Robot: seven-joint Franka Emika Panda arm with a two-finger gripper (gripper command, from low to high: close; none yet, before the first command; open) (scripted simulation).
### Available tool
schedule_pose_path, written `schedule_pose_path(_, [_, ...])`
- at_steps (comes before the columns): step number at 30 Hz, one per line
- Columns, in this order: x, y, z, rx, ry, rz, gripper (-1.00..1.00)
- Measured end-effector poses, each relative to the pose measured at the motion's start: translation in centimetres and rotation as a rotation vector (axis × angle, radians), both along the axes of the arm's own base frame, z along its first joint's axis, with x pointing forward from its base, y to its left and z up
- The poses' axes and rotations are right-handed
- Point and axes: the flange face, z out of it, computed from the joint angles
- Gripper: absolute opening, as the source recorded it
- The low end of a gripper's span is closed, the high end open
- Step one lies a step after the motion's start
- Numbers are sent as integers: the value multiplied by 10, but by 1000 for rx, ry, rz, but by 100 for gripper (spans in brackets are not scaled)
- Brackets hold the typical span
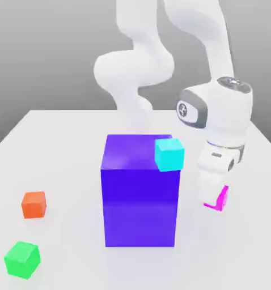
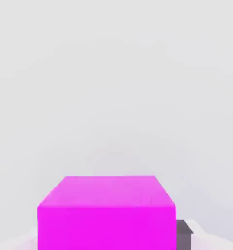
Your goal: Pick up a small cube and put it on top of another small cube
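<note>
Gripper (image 1: 215,198) pointed down at the exterior view's right, closed narrow on the small plain magenta-pink cube (image 1: 221,200) (image 2: 106,215). In the hand view, 1 dark finger pad (image 2: 184,233) pressed flush against 1 side of that cube. Seen from the exterior view, the cube half hidden behind the white fingers (image 1: 208,188), low above or on the pale grey table (image 1: 58,141); could not tell which. Above the hand, the white wrist and the curved white arm (image 1: 138,68) rising toward the far edge of the table.

Just beside the hand, toward the exterior view's left, a tall glossy blue-purple block (image 1: 139,198), upright and apart from the gripper. Small plain cyan cube (image 1: 170,154) seen against that block's upper corner on the side nearest the hand; could not tell whether it rested on the block.

Farther out, well apart, beyond the tall block at the exterior view's left: small plain orange cube (image 1: 34,204) on the table, and nearer the camera the small plain bright green cube (image 1: 22,259), nothing on top of it. Tall block standing between the held magenta-pink cube and these 2 small cubes. Orange cube near the green one, not touching it.
</note>
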Motion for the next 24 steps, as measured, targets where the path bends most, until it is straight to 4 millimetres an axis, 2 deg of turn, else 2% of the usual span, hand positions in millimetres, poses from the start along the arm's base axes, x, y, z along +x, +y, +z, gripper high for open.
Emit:
schedule_pose_path(4, [60, -14, 8, 4, -6, 17, -100])
schedule_pose_path(7, [105, -34, 13, 10, -10, 23, -100])
schedule_pose_path(10, [150, -101, 18, 9, -6, -122, -100])
schedule_pose_path(14, [181, -200, 26, 4, -2, -333, -100])
schedule_pose_path(16, [184, -250, 31, 2, -1, -450, -100])
schedule_pose_path(18, [178, -300, 35, -1, 1, -599, -100])
schedule_pose_path(21, [154, -370, 41, -3, 4, -858, -100])
schedule_pose_path(24, [118, -425, 46, 3, 9, -1112, -100])
